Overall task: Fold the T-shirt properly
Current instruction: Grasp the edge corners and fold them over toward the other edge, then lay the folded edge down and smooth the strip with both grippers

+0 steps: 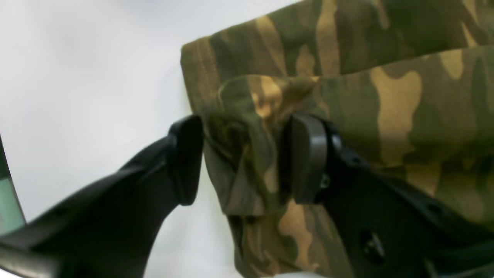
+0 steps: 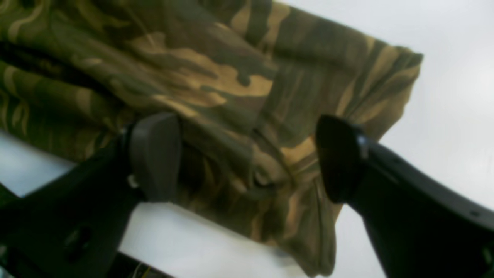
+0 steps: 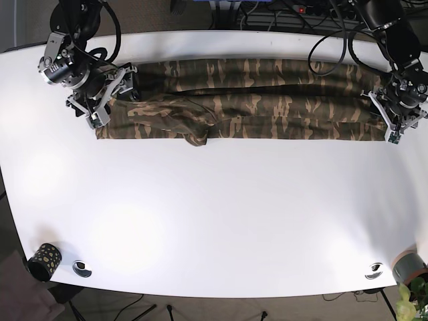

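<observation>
The camouflage T-shirt (image 3: 267,107) lies as a long folded strip across the far part of the white table (image 3: 214,207). My left gripper (image 3: 394,128) is at the strip's left end in the base view. In the left wrist view its pads (image 1: 305,154) are opening around a bunched corner of the shirt (image 1: 247,154). My right gripper (image 3: 100,112) is at the strip's right end. In the right wrist view its jaws stand wide apart (image 2: 247,158) around the shirt's corner (image 2: 239,88), and the pads (image 2: 154,154) do not squeeze it.
A dark patterned cup (image 3: 43,257) and a small metal disc (image 3: 81,268) sit at the front left. Another disc (image 3: 374,271) and a potted plant (image 3: 409,267) sit at the front right. Cables (image 3: 281,13) run behind the table.
</observation>
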Tool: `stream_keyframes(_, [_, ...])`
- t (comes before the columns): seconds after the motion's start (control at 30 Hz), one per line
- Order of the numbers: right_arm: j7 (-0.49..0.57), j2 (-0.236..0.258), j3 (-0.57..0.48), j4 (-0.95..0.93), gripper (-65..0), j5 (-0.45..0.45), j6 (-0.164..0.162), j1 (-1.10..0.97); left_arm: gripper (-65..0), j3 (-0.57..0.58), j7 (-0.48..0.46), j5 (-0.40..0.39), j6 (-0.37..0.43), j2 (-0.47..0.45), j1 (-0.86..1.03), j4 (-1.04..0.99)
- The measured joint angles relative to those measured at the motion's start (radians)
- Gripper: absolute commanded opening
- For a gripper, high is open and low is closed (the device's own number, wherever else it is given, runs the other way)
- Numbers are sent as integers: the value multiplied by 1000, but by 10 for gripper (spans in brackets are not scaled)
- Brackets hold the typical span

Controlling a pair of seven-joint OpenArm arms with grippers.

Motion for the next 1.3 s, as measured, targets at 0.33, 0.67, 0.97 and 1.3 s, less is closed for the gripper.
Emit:
stream_keyframes(0.33, [-61,-44,-47,-116,-119,-14,-8,180,-331,22,-4,-3,4,-4,-11,133])
stream_keyframes(0.67, [-75,-109,-193,-241,-217,-13,-8,250,-332,86,-1,0,6,0,1,23])
stream_keyframes(0.97, [-31,-116,-246,-327,-550,-15,-8,246,-332,81,-7,3,6,-3,39,-18])
stream_keyframes(1.3, [-18,-113,-190,-83,-650,5,-7,121,-332,85,-8,0,6,-6,37,-18])
